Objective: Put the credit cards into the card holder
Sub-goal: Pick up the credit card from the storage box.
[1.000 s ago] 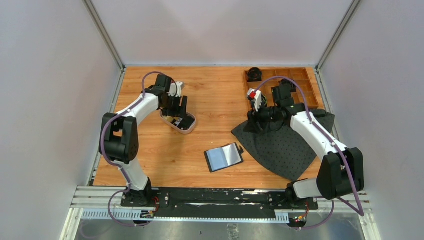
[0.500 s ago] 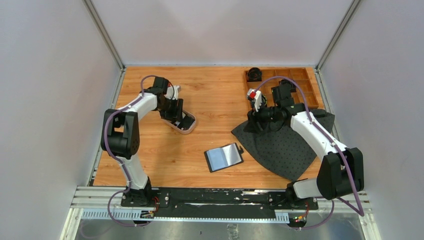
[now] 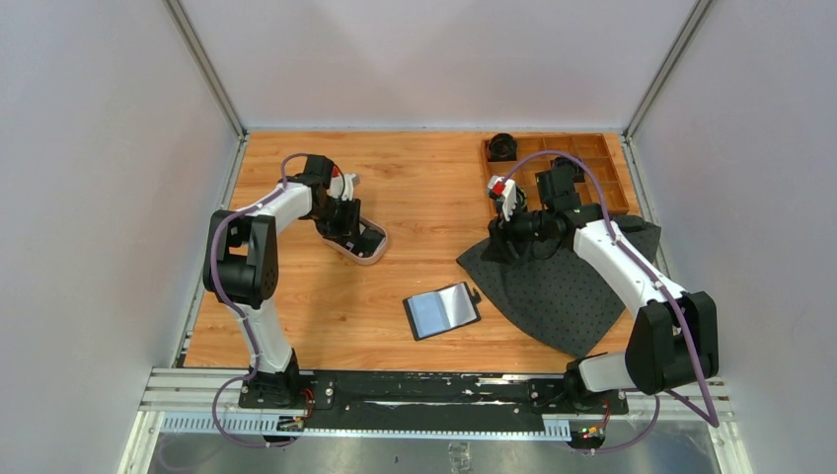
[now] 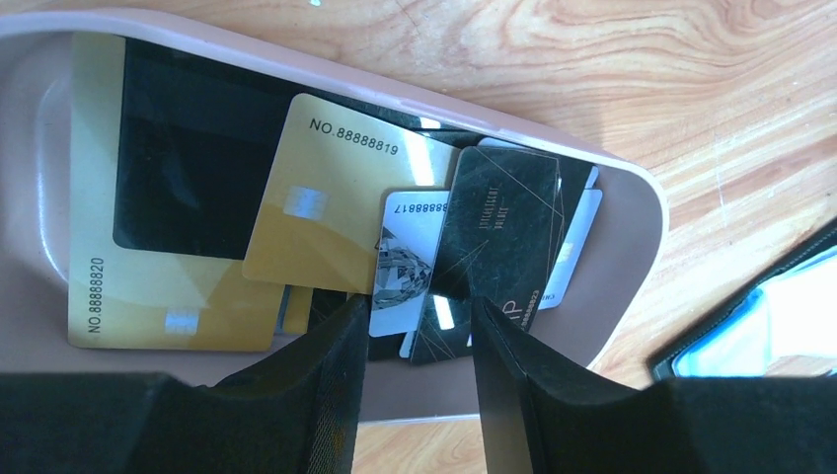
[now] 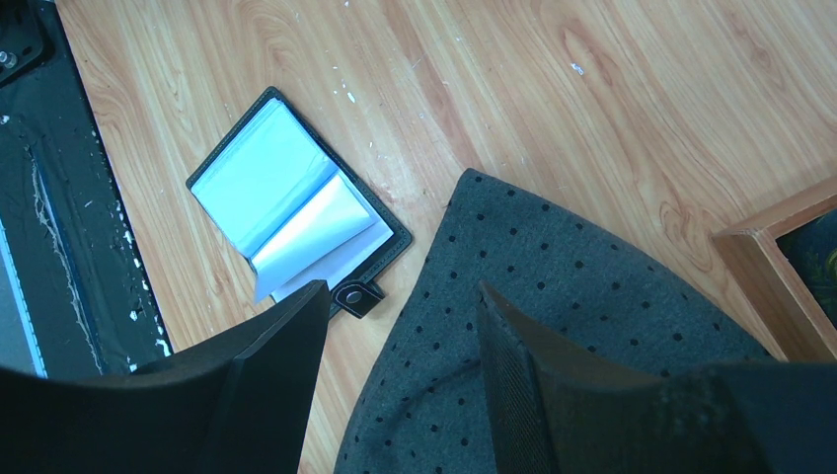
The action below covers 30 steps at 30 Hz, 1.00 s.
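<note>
The credit cards (image 4: 316,207) lie in a loose heap inside an oval pale-rimmed tray (image 4: 632,267), left of centre in the overhead view. I can pick out two gold ones with printed numbers, a large plain black one (image 4: 188,148) lying on top of the bigger gold card, a white one (image 4: 405,257), and a patterned black one (image 4: 503,227) lying tilted on top toward the right of the wrist view.

The left pincer (image 4: 419,395) hangs low over the near rim of the tray. Its fingers stand apart, and the lower ends of the white card and the patterned black card sit in the gap between them. I cannot tell whether either finger touches a card.

The card holder (image 3: 442,310) lies open and flat on the wooden counter (image 3: 424,197), low in the middle of the overhead view and well apart from the tray. Its pale inner leaves face up, and its snap tab (image 5: 357,294) sticks out toward a dark grey dotted cloth (image 5: 592,326) just beside it.

The right pincer (image 5: 400,385) hovers above that cloth's left corner with its fingers apart and nothing between them. Past the cloth, in the upper right of the overhead view, stands a wooden compartment box (image 3: 582,163).
</note>
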Each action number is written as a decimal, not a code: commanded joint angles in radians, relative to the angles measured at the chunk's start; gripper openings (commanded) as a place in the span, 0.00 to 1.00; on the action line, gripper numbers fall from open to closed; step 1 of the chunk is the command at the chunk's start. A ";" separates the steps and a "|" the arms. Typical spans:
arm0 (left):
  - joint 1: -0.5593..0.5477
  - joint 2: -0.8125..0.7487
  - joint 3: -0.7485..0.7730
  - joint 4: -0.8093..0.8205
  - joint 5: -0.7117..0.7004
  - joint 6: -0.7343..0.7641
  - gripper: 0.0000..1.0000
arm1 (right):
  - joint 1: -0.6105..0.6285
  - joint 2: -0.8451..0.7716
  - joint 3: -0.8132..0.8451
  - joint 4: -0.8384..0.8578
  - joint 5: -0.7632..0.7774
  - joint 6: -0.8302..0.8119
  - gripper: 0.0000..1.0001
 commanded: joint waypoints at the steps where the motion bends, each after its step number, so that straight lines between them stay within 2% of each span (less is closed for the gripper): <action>1: 0.006 0.006 0.020 -0.027 0.081 -0.007 0.43 | 0.011 0.000 0.031 -0.034 -0.019 -0.010 0.60; 8: 0.007 -0.024 0.010 -0.004 0.141 -0.029 0.34 | 0.010 0.003 0.030 -0.034 -0.017 -0.013 0.60; 20: 0.016 -0.057 -0.061 0.134 0.298 -0.125 0.27 | 0.010 0.006 0.030 -0.034 -0.016 -0.017 0.60; 30: 0.024 -0.064 -0.069 0.161 0.302 -0.143 0.15 | 0.010 0.011 0.029 -0.035 -0.020 -0.018 0.60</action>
